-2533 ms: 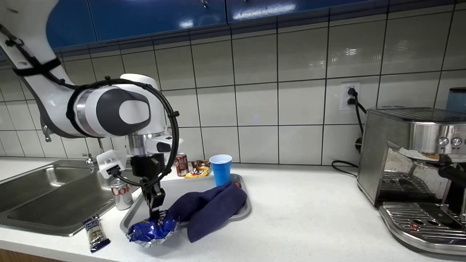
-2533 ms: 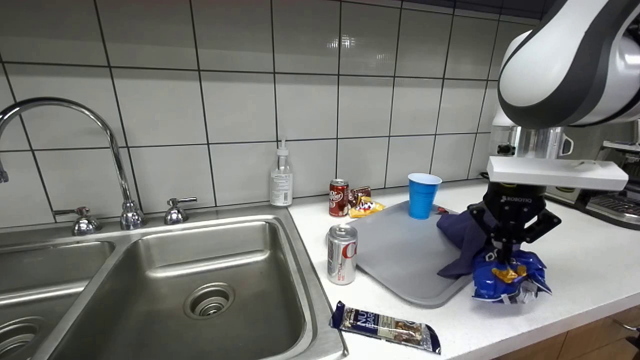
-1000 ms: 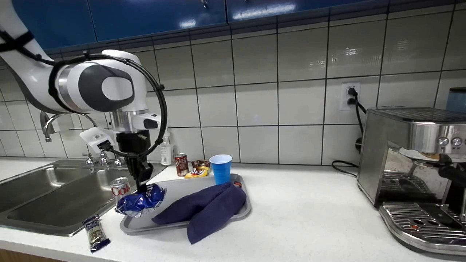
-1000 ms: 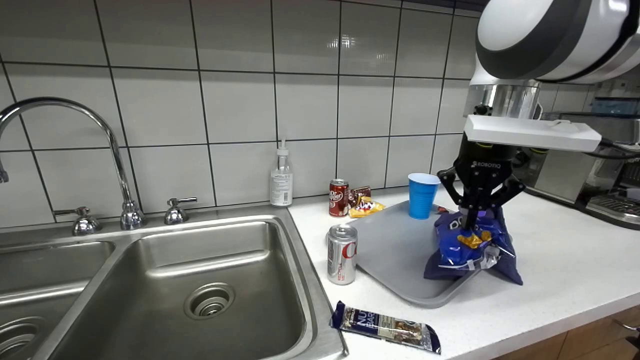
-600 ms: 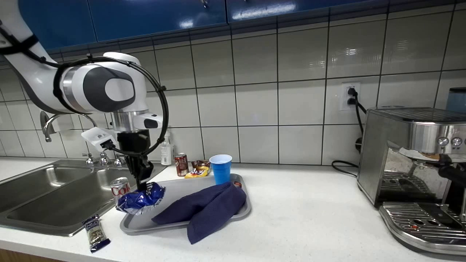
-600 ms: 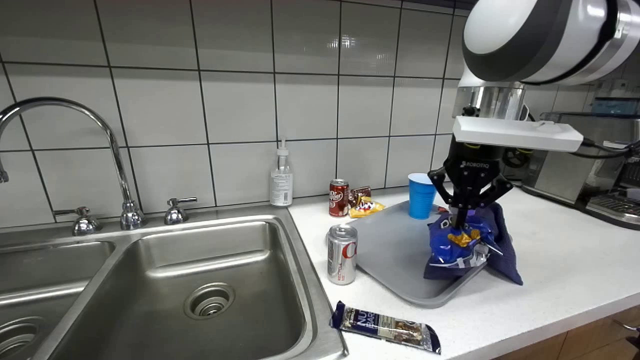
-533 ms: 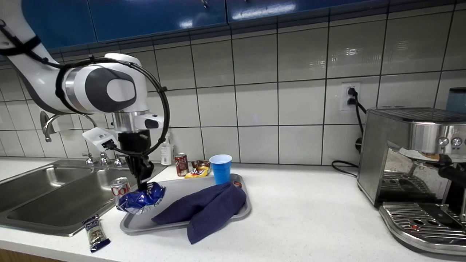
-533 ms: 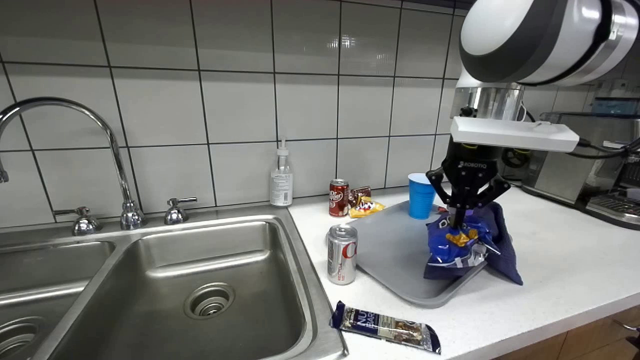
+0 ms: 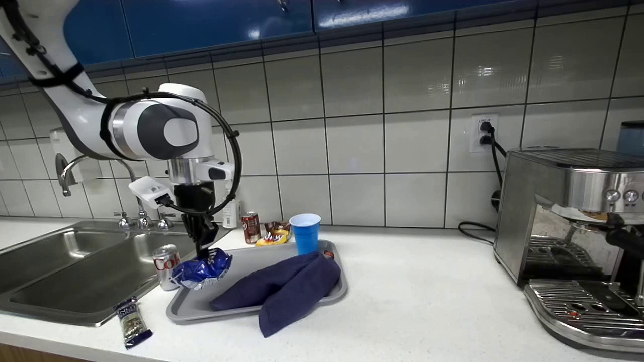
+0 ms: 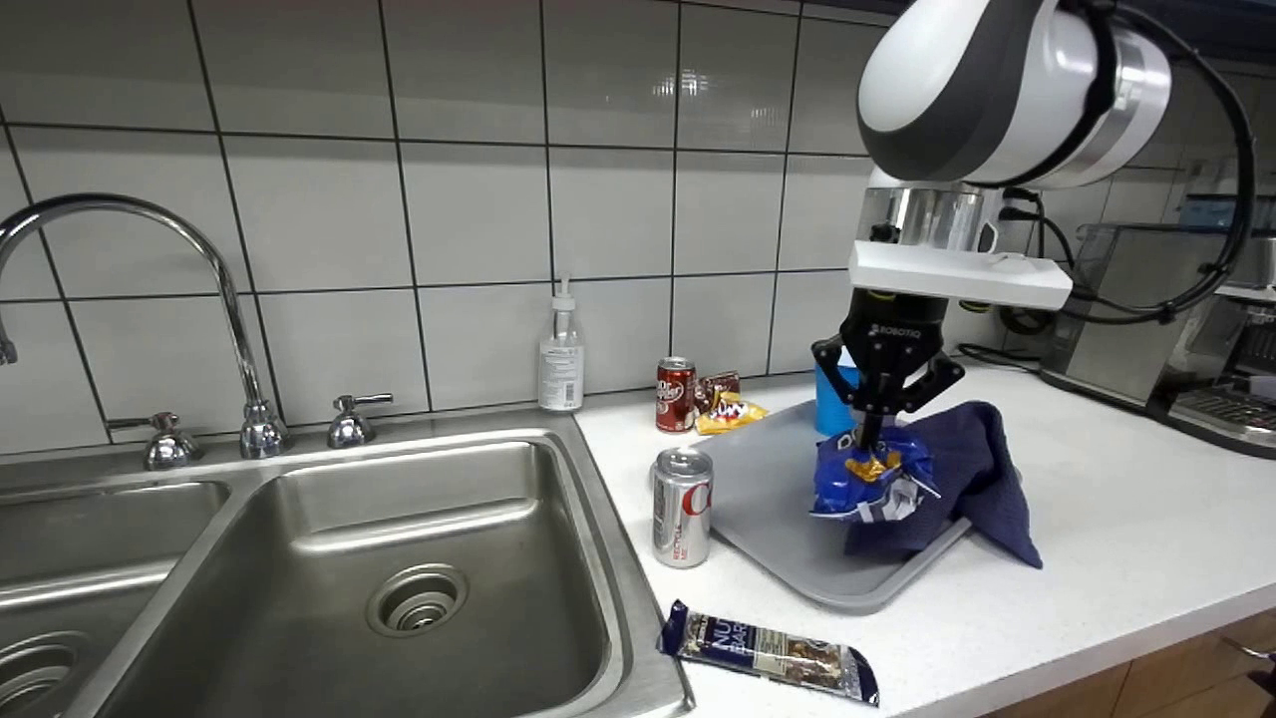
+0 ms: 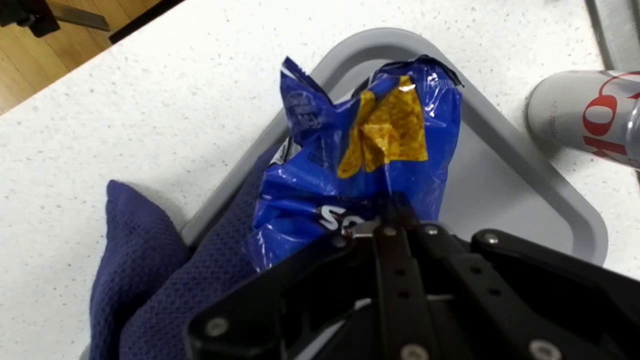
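Clamping the bag, the claw suspends it above the tray; the towel overhangs the tray, and the silver can stands just beside on the counter

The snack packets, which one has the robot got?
The blue chip bag: the gripper pinches it over the tray. The nut bar lies untouched on the counter; the yellow packet and brown packet lie near the wall.

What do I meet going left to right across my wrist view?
From the left: navy cloth → blue chip bag → silver soda can.
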Controlling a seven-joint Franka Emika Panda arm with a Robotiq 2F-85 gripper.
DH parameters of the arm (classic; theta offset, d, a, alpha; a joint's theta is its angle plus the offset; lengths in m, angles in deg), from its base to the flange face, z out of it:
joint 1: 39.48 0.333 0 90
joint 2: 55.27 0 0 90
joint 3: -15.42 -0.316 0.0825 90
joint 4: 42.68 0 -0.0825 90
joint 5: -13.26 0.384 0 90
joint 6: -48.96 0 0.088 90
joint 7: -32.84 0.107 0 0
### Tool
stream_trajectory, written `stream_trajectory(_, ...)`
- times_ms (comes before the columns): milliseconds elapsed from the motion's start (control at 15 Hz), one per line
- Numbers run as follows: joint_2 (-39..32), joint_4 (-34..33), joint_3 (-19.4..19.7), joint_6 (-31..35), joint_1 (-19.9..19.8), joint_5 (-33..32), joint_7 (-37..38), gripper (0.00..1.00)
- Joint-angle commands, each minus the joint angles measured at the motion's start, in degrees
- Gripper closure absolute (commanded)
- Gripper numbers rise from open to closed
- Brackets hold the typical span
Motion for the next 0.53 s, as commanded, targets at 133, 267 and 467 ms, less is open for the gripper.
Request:
stream_trajectory(133, -5.9, -5.3, 0.1, 1.8, 1.3, 0.8, 2.3, 1.00)
stream_trajectory(267, -7.7, -6.3, 0.3, 2.9, 1.8, 0.6, 3.3, 1.00)
stream_trajectory(467, -10.1, -7.4, 0.6, 4.4, 2.4, 0.6, 3.9, 1.00)
